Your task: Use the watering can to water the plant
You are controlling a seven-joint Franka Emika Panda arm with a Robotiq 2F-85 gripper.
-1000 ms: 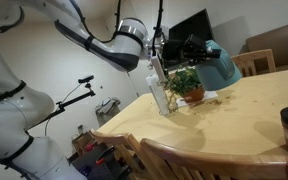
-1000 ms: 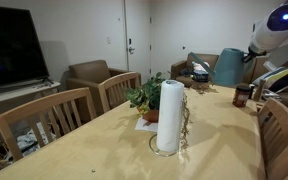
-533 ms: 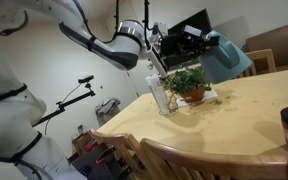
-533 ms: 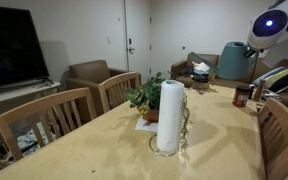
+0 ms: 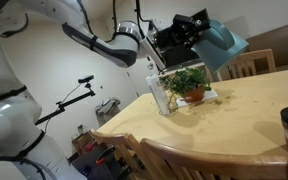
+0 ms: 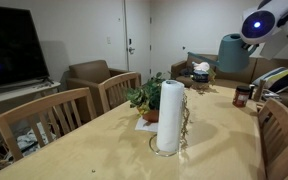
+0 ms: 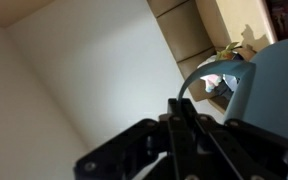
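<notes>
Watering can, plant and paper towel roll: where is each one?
watering can (image 5: 224, 45), in an exterior view, on its teal body.
plant (image 5: 188, 80), in an exterior view, on its green leaves.
paper towel roll (image 6: 169, 115), in an exterior view, on its white side.

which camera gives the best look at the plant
An exterior view shows the plant whole, leaves and orange pot both clear. In an exterior view the plant sits partly behind the paper towel roll. The wrist view shows the watering can, not the plant in the orange pot.
</notes>
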